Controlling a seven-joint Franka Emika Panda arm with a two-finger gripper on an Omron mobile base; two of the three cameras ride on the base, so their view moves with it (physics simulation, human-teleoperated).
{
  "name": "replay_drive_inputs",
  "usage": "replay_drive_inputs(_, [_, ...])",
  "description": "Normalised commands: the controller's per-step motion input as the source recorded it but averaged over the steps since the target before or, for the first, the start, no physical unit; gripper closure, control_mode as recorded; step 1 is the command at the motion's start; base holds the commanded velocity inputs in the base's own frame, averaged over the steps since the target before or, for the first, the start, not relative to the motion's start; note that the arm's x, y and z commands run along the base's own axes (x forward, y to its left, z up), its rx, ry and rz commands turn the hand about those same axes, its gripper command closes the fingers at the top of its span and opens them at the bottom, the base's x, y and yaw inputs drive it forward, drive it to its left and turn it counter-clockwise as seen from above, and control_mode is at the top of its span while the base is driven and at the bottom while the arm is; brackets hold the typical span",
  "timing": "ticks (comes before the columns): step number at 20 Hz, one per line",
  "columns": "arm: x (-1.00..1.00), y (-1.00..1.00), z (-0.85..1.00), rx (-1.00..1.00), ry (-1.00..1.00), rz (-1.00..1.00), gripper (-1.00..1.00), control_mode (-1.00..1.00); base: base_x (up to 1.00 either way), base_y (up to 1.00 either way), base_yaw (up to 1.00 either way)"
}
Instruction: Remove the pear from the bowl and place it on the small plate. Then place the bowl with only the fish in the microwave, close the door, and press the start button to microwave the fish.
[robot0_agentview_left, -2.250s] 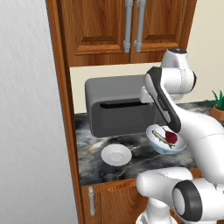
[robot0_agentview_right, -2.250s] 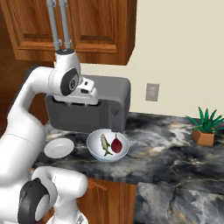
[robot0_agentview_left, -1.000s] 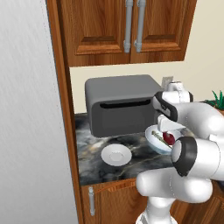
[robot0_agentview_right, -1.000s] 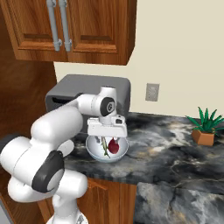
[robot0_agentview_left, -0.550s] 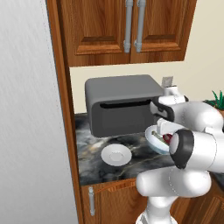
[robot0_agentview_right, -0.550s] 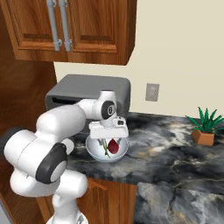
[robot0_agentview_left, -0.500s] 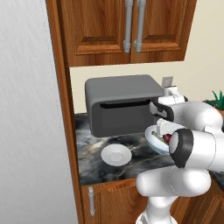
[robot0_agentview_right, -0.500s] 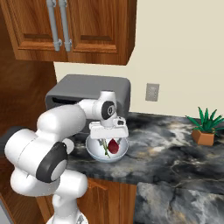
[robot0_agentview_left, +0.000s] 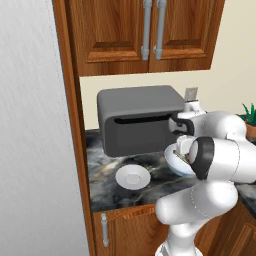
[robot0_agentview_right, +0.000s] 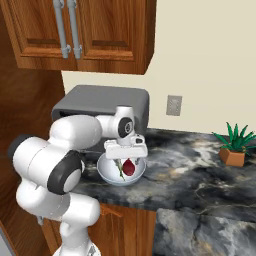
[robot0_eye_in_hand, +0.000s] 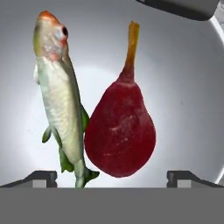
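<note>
dark red pear (robot0_eye_in_hand: 120, 131) lies in bowl (robot0_eye_in_hand: 183, 87), touching fish (robot0_eye_in_hand: 61, 100). gripper (robot0_agentview_right: 125, 148) has been lowered from above counter down over bowl. fingers (robot0_eye_in_hand: 186, 178) spread wide either side of pear, nothing held. grasp judged next; plate (robot0_agentview_left: 132, 177) waits left of bowl.

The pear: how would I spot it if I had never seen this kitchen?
Find the dark grey boxy appliance on the marble counter; just in front of it sits a pale glossy bowl under the robot's gripper. Two things lie inside, side by side. The pear is the plump dark red one with an orange-brown stem; the fish is long, thin and greenish.
</note>
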Motion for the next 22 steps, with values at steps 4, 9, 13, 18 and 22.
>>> replay_drive_inputs(4, [0.16, 0.00, -0.31, 0.00, 0.00, 0.00, -1.00, -1.00, 0.00, 0.00, 0.00])
replay_drive_inputs(9, [0.04, 0.00, -0.21, 0.00, 0.00, 0.00, -1.00, -1.00, 0.00, 0.00, 0.00])
replay_drive_inputs(13, [0.00, 0.00, -0.22, 0.00, 0.00, 0.00, 1.00, -1.00, 0.00, 0.00, 0.00])
replay_drive_inputs(18, [0.00, 0.00, -0.28, 0.00, 0.01, 0.00, 1.00, -1.00, 0.00, 0.00, 0.00])
replay_drive_inputs(22, [-0.21, -0.01, 0.71, 0.00, -0.19, 0.00, 1.00, -1.00, 0.00, 0.00, 0.00])
